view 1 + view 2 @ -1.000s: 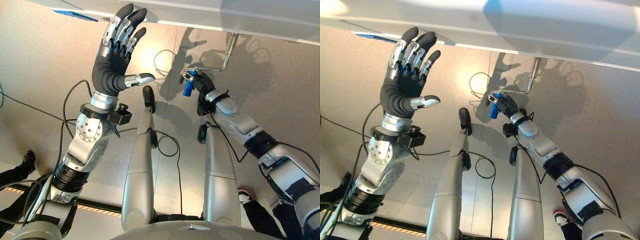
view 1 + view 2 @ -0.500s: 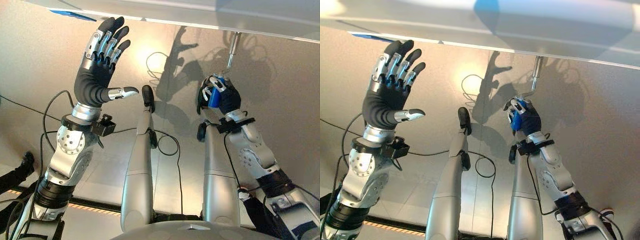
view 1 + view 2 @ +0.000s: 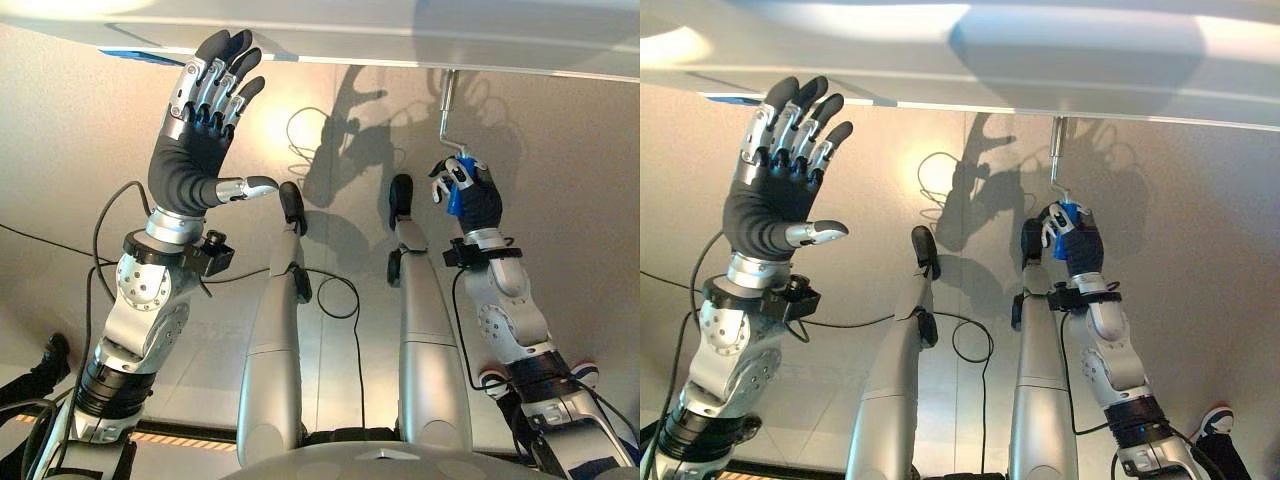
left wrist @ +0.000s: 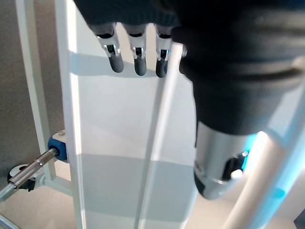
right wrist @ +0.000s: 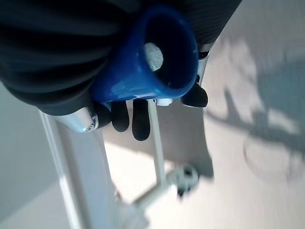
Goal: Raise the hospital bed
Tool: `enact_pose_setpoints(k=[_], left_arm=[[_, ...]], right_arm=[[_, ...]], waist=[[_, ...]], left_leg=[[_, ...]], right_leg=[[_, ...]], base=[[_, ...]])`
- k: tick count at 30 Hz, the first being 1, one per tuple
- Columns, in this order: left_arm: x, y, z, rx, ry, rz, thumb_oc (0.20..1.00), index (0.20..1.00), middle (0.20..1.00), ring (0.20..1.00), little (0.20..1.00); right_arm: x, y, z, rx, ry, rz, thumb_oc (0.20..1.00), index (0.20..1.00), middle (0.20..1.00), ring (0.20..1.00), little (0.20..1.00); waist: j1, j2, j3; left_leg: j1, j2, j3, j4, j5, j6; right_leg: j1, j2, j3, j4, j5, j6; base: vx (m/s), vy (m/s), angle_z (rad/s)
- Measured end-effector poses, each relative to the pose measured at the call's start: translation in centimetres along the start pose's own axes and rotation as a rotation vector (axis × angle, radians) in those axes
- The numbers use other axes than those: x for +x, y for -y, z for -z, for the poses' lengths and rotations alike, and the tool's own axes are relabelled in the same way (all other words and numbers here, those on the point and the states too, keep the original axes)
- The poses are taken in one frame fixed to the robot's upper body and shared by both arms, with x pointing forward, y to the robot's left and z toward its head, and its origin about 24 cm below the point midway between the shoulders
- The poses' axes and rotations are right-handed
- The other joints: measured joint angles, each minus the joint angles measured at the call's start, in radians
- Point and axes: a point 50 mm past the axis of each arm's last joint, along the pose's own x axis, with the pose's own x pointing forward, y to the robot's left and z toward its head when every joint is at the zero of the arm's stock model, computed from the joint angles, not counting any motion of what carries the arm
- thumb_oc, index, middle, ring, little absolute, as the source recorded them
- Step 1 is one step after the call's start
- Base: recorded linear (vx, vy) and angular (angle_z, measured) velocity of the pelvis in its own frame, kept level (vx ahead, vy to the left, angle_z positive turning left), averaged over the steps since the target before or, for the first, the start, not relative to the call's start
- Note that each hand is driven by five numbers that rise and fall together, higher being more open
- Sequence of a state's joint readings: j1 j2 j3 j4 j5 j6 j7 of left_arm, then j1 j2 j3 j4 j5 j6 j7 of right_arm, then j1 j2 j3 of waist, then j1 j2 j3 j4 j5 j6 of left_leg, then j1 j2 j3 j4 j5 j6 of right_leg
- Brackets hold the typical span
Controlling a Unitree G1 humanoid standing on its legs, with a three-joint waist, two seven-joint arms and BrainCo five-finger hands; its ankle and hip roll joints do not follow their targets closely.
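Observation:
The white edge of the hospital bed (image 3: 400, 30) runs across the top of the eye views. From under it a metal crank rod (image 3: 445, 110) hangs down and ends in a blue handle (image 3: 458, 195). My right hand (image 3: 476, 200) is shut on that blue handle (image 5: 147, 62), with fingers curled round it in the right wrist view. My left hand (image 3: 200, 120) is raised with straight spread fingers, its tips at the bed's edge near a blue label (image 3: 135, 56). In the left wrist view the left fingers (image 4: 136, 55) point along the bed's white frame (image 4: 119, 143).
A beige floor (image 3: 560, 180) lies below the bed. A person's dark shoe (image 3: 50, 352) shows at the lower left, and another shoe (image 3: 1213, 420) at the lower right. The metal crank rod (image 4: 33, 164) sticks out of the bed frame at a blue joint.
My right hand has swung the blue handle round to the right and a little higher, turning the crank. My left hand stays raised and open by the bed's edge.

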State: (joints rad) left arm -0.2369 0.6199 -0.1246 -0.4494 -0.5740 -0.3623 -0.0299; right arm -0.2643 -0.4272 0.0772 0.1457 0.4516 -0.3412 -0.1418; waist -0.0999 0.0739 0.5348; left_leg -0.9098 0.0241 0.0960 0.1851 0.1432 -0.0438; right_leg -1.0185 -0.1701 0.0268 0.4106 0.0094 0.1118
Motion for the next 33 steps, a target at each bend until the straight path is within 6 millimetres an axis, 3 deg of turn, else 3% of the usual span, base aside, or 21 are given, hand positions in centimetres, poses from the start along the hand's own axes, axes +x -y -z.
enact_pose_setpoints(k=[8, 15, 22, 25, 31, 33], left_arm=[[0.2, 0.0, -0.1, 0.021, -0.024, 0.06, 1.0, 1.0, 1.0, 1.0, 1.0], [0.8, 0.9, 0.0, -0.001, -0.037, 0.139, 1.0, 1.0, 1.0, 1.0, 1.0], [1.7, 2.2, 0.3, -0.057, -0.029, 0.201, 1.0, 1.0, 1.0, 1.0, 1.0], [2.4, 2.5, 0.0, -0.067, -0.003, 0.215, 1.0, 1.0, 1.0, 1.0, 1.0], [3.1, 2.8, 0.1, -0.101, 0.027, 0.182, 1.0, 1.0, 1.0, 1.0, 1.0], [3.4, 3.0, 0.4, -0.126, 0.032, 0.157, 1.0, 1.0, 1.0, 1.0, 1.0]], right_arm=[[1.7, 3.4, 2.0, -0.166, -0.07, 0.127, 0.2, 0.2, 0.2, 0.2, 0.2], [3.3, 4.8, 3.3, -0.246, -0.168, 0.168, 0.2, 0.2, 0.2, 0.2, 0.2], [6.3, 6.2, 5.0, -0.432, -0.426, 0.157, 0.2, 0.2, 0.2, 0.2, 0.2], [7.2, 6.3, 5.0, -0.481, -0.518, 0.163, 0.2, 0.2, 0.2, 0.2, 0.2], [8.4, 4.7, 4.9, -0.506, -0.563, 0.144, 0.2, 0.2, 0.2, 0.2, 0.2], [8.6, 3.3, 5.3, -0.51, -0.576, 0.127, 0.2, 0.2, 0.2, 0.2, 0.2]], waist=[[0.001, -0.006, -0.001], [0.007, -0.007, -0.002], [0.041, -0.006, -0.003], [0.064, -0.005, -0.003], [0.079, 0.001, -0.002], [0.084, 0.003, -0.003]], left_leg=[[0.007, -0.002, 0.006, 0.0, 0.0, 0.007], [0.008, -0.005, 0.002, 0.001, 0.001, 0.008], [0.005, -0.009, -0.002, 0.0, 0.002, 0.008], [-0.009, -0.01, -0.004, 0.002, 0.004, 0.007], [-0.038, -0.008, -0.013, 0.007, 0.011, 0.0], [-0.041, -0.006, -0.014, 0.01, 0.011, -0.003]], right_leg=[[0.009, -0.004, 0.008, -0.011, 0.008, 0.006], [0.013, -0.008, 0.005, -0.012, 0.009, 0.007], [0.007, -0.008, 0.003, -0.006, 0.009, 0.007], [-0.008, -0.008, 0.002, -0.002, 0.009, 0.007], [-0.042, -0.006, -0.003, 0.018, 0.004, -0.001], [-0.052, -0.005, -0.006, 0.037, -0.005, -0.008]], base=[[-0.01, -0.024, -0.02], [0.0, -0.005, 0.0], [0.0, 0.0, 0.0], [0.0, 0.0, 0.0], [0.0, 0.002, 0.01], [0.0, 0.0, 0.0]])
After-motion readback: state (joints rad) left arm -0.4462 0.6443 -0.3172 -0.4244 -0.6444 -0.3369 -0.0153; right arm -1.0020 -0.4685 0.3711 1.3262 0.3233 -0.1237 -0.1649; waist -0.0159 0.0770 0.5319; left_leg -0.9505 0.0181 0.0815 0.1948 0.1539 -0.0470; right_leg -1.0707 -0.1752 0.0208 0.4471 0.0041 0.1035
